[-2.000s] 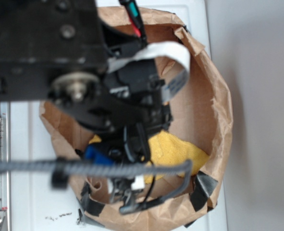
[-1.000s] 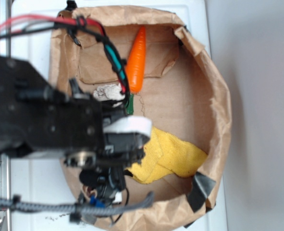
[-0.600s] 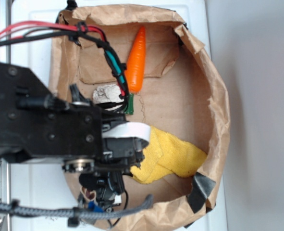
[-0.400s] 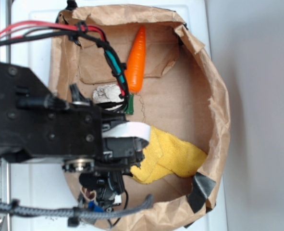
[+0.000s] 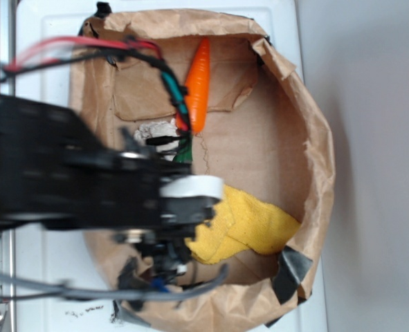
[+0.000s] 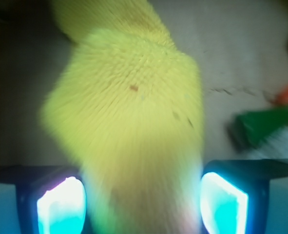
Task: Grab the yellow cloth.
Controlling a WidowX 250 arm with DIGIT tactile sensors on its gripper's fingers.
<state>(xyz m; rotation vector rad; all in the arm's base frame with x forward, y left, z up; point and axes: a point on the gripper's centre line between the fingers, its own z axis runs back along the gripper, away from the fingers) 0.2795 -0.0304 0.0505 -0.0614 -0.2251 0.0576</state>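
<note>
My gripper (image 6: 143, 200) straddles the yellow cloth (image 6: 134, 126) with jaws wide apart, gripping nothing. I judge that closing too high pinches only a fold, which slips free.

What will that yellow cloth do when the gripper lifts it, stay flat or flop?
Probably flop: the yellow cloth already lies in soft folds, so its free end should sag. It looks fuzzy, so likely grippy rather than slippery. It seems light and not fragile. The gripper has a finger on each side of it.

Exterior looks straight down; wrist close above yellow cloth (image 6: 134, 122).
</note>
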